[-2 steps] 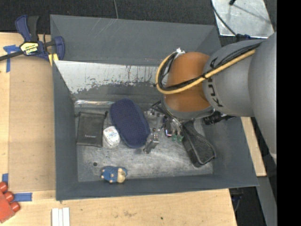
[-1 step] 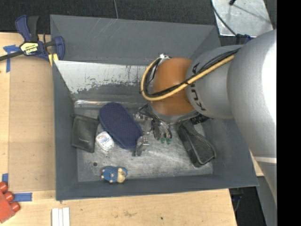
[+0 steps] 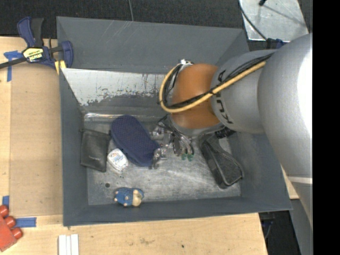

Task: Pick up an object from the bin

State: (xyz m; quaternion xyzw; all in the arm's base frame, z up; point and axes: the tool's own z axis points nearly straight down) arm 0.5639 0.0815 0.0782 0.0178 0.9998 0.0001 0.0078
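Dark grey flat pad [image 3: 94, 149] far left, white crumpled wrapper [image 3: 117, 159] beside it. Navy oval fabric pouch [image 3: 133, 139] mid-left. Gripper [image 3: 171, 146] at pouch's right edge, jaw state unclear. Black oblong case [image 3: 222, 163] right.

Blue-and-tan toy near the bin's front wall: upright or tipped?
Tipped: the small blue-and-tan toy lies flat on the floor of the grey metal bin, lengthwise left to right, against the front wall.

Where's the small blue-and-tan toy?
In the camera view, the small blue-and-tan toy lies by the bin's lower wall, left of centre, below the white wad and dark blue pouch.
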